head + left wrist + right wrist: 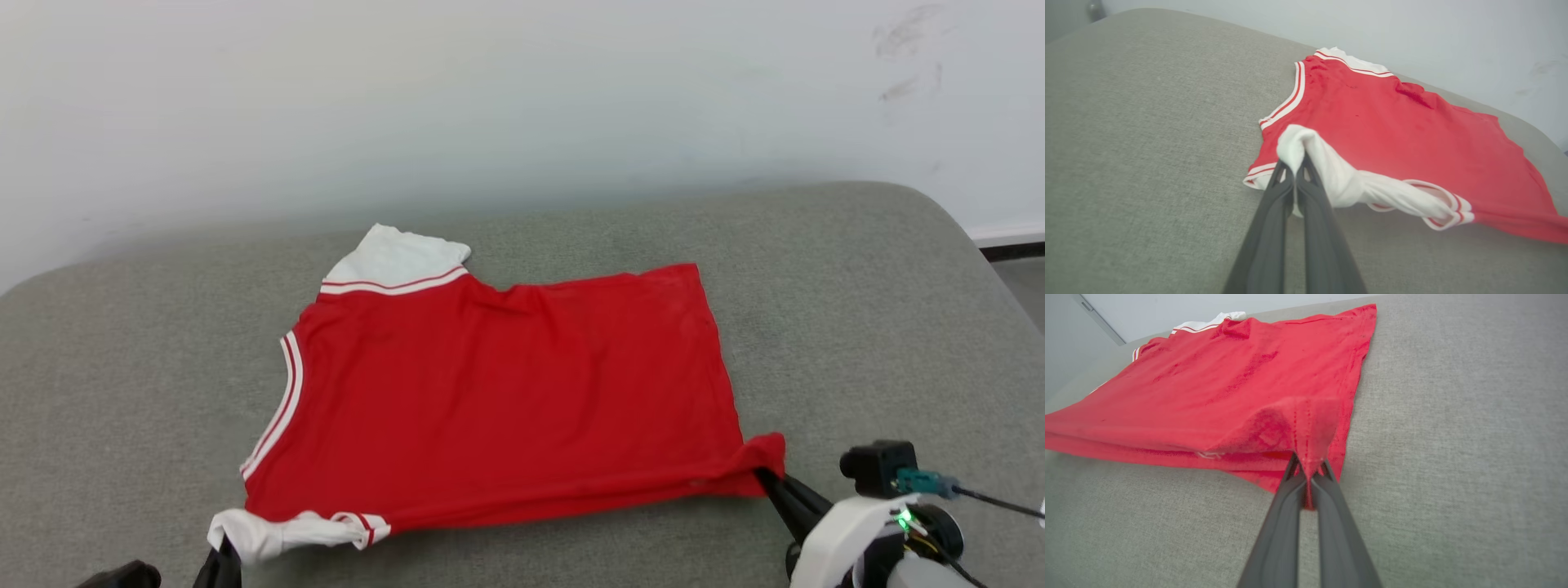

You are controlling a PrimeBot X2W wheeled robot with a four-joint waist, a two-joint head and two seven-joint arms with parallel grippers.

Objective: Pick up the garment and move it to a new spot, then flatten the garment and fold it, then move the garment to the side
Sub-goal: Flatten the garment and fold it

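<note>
The red garment [506, 392] with white striped end panels lies spread on the grey cushion [857, 310], folded over on itself. My left gripper [224, 545] at the near left corner is shut on the garment's white sleeve end; the left wrist view shows the fingers [1278, 192] pinching the white cloth of the garment [1392, 130]. My right gripper [766, 474] at the near right corner is shut on the red hem corner, slightly lifted. The right wrist view shows the garment [1229, 388] bunched between my closed fingers [1327, 486].
The grey cushion extends wide to the left [1147, 122] and right [1453, 416] of the cloth. A pale wall [490, 98] rises directly behind it. The cushion's rounded right edge drops to a floor strip [1012, 245].
</note>
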